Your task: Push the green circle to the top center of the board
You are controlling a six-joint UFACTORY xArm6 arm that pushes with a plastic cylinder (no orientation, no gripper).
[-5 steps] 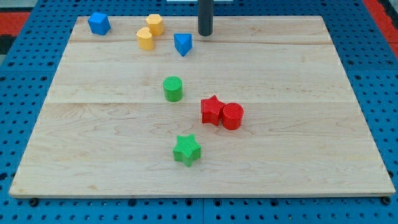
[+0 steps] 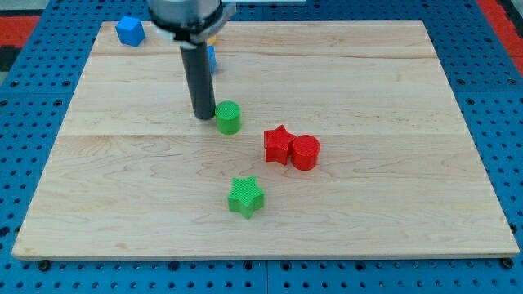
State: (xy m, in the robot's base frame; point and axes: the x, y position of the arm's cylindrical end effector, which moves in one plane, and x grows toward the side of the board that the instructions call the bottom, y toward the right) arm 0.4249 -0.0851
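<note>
The board (image 2: 392, 90) is a pale wooden panel of joined planks, lying on a blue perforated surface (image 2: 507, 122). The green circle (image 2: 228, 117) stands left of centre, with my tip (image 2: 202, 115) resting on the wood just beside it on the view's left. A red star (image 2: 278, 144) and a red cylinder (image 2: 305, 152) touch each other right of centre. A green star (image 2: 245, 197) lies below them, toward the view's bottom. A blue block (image 2: 130, 30) sits near the top left corner. Another blue block (image 2: 212, 57) shows only partly behind the rod, its shape unclear.
</note>
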